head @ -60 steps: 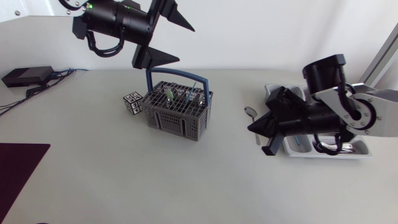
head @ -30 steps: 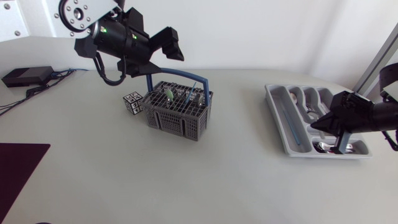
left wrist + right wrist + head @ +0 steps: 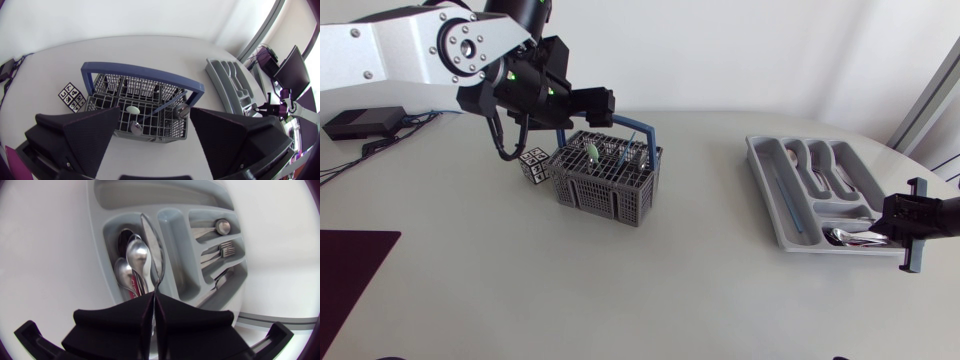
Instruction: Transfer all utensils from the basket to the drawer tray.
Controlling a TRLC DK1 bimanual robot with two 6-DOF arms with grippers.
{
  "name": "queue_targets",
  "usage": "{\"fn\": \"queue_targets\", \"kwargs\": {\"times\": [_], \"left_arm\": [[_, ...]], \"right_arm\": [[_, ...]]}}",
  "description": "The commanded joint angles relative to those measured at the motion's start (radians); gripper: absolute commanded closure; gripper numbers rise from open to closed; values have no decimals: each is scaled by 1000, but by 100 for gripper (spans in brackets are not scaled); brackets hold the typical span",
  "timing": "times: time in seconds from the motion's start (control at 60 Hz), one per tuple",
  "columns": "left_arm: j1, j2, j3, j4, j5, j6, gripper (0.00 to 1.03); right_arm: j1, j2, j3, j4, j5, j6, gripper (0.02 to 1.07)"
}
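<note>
One spoon (image 3: 157,272) points ahead of pincer (image 3: 152,300).

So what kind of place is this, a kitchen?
Probably a robotics lab bench, not a kitchen: a robot arm over a plain white table, and a marker-printed cube beside the cutlery basket.

Head cam: fixed above the table (image 3: 650,290), looking down at a slant, the farthest off. It takes in basket (image 3: 608,178) and tray (image 3: 817,190) together, with my left arm (image 3: 410,45) entering at its left.

Left wrist cam: close over the basket, tilted down and across the table. My left gripper (image 3: 156,117) is spread wide at the lower edge. The tray lies well beyond the basket, so all three views share it.

Right wrist cam: nearest of all, just over the tray's compartments. My right gripper (image 3: 152,297) is clamped on a spoon (image 3: 154,255).
</note>
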Motion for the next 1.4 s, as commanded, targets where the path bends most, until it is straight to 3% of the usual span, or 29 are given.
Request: {"fn": "queue_targets", "kwargs": {"times": [0.0, 0.133, 0.333, 0.417, 0.55, 0.617, 0.9, 1.2, 1.383], "left_arm": [[3, -8, -29, -3, -12, 31, 5], [-1, -14, -47, -7, -39, 61, 5], [-12, -39, -87, -26, -90, 127, 5], [-6, -49, -101, -27, -97, 141, 5], [11, -66, -115, -34, -97, 157, 5], [19, -74, -124, -34, -97, 164, 5], [45, -108, -224, -7, -101, 276, 5], [117, -106, -299, 71, -76, 433, 5], [167, -99, -342, 98, 19, 489, 5]], "right_arm": [[-6, 35, -11, 55, 16, -75, 101], [-1, 51, -49, 121, 44, -92, 99], [-4, 24, -83, 139, 59, -114, 48], [-4, 1, -98, 148, 62, -109, 38], [-1, -74, -114, 150, 65, -48, 31], [14, -133, -114, 132, 62, 17, 30], [269, -378, -42, -206, 73, 413, 28], [749, -424, 64, -309, 177, 959, 29], [993, -297, 218, -324, 191, 1310, 29]]}}
